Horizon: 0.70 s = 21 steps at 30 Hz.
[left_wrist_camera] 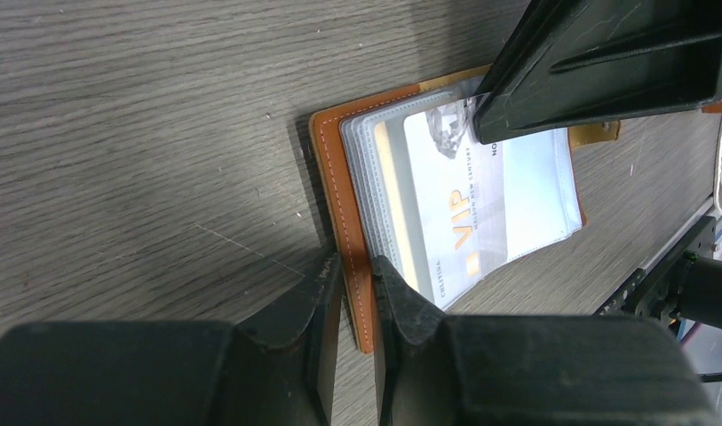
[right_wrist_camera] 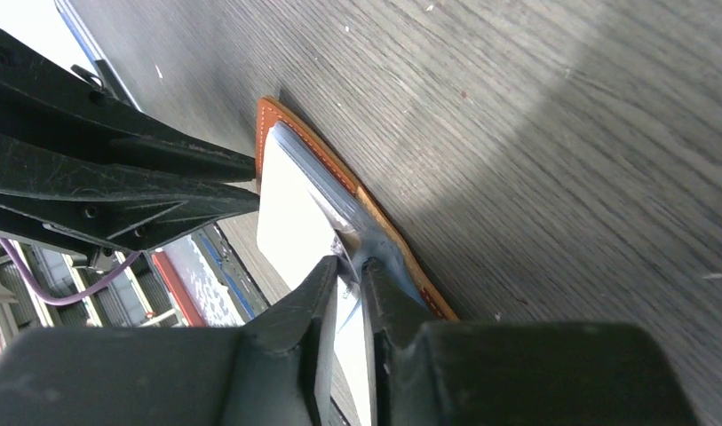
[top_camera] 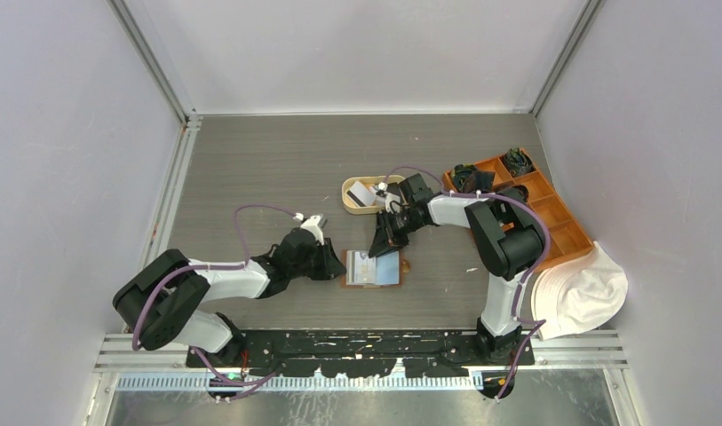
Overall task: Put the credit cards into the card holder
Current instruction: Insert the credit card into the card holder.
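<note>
The brown leather card holder (top_camera: 388,282) lies open on the table between both arms, its clear sleeves fanned out. My left gripper (left_wrist_camera: 357,266) (top_camera: 337,264) is slightly open around the holder's stitched left edge (left_wrist_camera: 335,177). A white VIP credit card (left_wrist_camera: 481,204) sits in the top sleeve. My right gripper (right_wrist_camera: 350,266) (top_camera: 381,248) reaches down onto the holder's far edge (right_wrist_camera: 313,146). Its jaws stand a narrow gap apart around the edge of the white card (right_wrist_camera: 290,222) and its sleeve. More credit cards (top_camera: 364,195) lie in the cream tray.
The cream oval tray (top_camera: 350,185) stands just behind the holder. An orange compartmented box (top_camera: 552,209) with dark items sits at the back right. A white cloth hat (top_camera: 583,293) lies by the right arm's base.
</note>
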Each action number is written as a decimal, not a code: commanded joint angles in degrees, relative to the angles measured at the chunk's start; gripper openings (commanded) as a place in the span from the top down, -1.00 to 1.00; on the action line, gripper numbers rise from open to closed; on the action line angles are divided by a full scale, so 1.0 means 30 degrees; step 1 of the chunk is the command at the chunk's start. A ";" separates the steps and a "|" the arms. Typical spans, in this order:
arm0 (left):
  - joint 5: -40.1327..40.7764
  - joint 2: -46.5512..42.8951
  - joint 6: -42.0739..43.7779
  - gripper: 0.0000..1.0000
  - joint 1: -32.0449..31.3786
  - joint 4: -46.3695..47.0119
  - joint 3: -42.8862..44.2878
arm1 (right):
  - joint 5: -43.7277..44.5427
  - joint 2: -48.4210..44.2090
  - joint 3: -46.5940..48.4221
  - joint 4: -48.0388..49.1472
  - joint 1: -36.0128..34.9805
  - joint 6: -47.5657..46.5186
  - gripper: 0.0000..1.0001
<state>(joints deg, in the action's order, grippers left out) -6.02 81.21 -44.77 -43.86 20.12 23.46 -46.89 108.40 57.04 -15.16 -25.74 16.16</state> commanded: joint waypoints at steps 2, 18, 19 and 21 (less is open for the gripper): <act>0.0146 -0.0550 -0.0046 0.60 -0.0066 0.0270 -0.0321 | 0.1037 -0.0797 0.0607 -0.0803 -0.0008 -0.0924 0.41; -0.0041 -0.0605 -0.0339 0.61 -0.0060 0.0852 -0.0879 | 0.2856 -0.2751 0.1320 -0.3274 0.0024 -0.3731 0.07; -0.0036 -0.0632 -0.0339 0.61 -0.0052 0.0852 -0.0904 | 0.2964 -0.2880 0.1408 -0.3455 0.0024 -0.3954 0.07; 0.0006 -0.0731 -0.0313 0.61 -0.0059 0.0838 -0.0933 | 0.3249 -0.3027 0.1678 -0.4019 0.0031 -0.4653 0.06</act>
<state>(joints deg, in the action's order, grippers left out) -6.04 79.85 -46.06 -43.86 21.63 21.39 -39.40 103.31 58.94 -24.25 -25.74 7.01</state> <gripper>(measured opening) 0.197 0.465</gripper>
